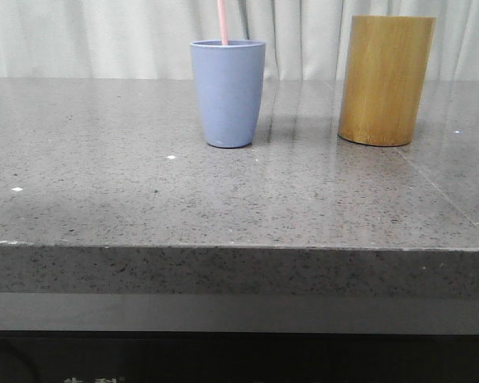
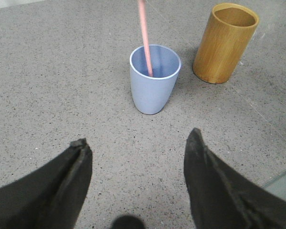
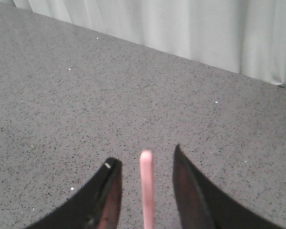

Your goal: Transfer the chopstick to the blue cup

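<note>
The blue cup [image 1: 228, 92] stands upright on the grey stone table, left of centre at the back. One pale pink chopstick [image 1: 222, 22] stands in it, leaning on the rim and running out of the top of the front view. The left wrist view shows the cup [image 2: 154, 86] and the chopstick [image 2: 145, 38] inside it. My left gripper [image 2: 138, 137] is open and empty, above the table a short way from the cup. My right gripper [image 3: 145, 155] is open, with the chopstick [image 3: 147, 191] between its fingers and a gap on each side. Neither gripper shows in the front view.
A taller tan bamboo cylinder [image 1: 385, 80] stands right of the blue cup, also in the left wrist view [image 2: 225, 43]; no sticks show in its opening. A pale curtain hangs behind the table [image 1: 104, 159]. The table's front edge runs across the front view.
</note>
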{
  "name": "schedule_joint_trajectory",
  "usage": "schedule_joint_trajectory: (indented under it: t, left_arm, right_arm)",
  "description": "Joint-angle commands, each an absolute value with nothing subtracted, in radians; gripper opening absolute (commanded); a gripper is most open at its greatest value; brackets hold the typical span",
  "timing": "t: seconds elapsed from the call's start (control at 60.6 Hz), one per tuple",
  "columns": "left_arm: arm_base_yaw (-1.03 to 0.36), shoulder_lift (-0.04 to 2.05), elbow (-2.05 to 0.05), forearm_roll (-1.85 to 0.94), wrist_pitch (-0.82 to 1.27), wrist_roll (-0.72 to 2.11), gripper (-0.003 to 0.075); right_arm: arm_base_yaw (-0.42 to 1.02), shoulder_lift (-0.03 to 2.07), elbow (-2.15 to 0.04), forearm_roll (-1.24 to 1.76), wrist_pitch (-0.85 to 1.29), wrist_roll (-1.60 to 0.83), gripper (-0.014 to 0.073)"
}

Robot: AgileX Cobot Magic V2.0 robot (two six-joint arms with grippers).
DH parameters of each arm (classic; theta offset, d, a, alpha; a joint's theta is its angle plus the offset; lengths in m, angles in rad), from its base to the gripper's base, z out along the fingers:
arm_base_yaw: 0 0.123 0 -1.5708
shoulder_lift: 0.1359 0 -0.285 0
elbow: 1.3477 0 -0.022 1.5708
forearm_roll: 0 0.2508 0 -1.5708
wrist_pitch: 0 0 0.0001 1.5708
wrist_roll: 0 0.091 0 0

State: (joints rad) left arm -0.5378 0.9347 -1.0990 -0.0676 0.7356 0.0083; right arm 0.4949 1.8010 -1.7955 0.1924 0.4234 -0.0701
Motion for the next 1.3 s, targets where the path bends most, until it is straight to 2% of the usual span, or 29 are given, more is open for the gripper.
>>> schedule_joint_trajectory:
  t: [0.0,0.099,0.33,0.429,0.857,1.286]
  left_arm:
    - [-0.544,0.928,-1.125,-0.079,0.659,0.006,0.0429]
    - [-0.544,0.928,-1.125,-0.079,0.659,0.006,0.0429]
    - [-0.544,0.928,-1.125,-0.079,0.66,0.006,0.0429]
    - [-0.544,0.928,-1.125,-0.079,0.662,0.006,0.0429]
    - [-0.544,0.928,-1.125,-0.079,0.662,0.006,0.0429]
    - [-0.544,0.928,-1.125,-0.079,0.661,0.006,0.0429]
  right_arm:
    - [0.492,1.73,-1.833,0.187,0.362,-0.081,0.0422]
    - [0.491,1.693,-1.84,0.163,0.415,-0.081,0.0424]
    - [0.49,1.513,-1.835,0.014,0.812,-0.081,0.0424]
    - [0.466,1.429,-1.76,0.005,0.877,-0.081,0.0424]
    - [0.274,0.997,-1.182,0.034,0.764,-0.006,0.0424]
    - [0.271,0.568,-0.896,0.037,0.66,-0.007,0.0424]
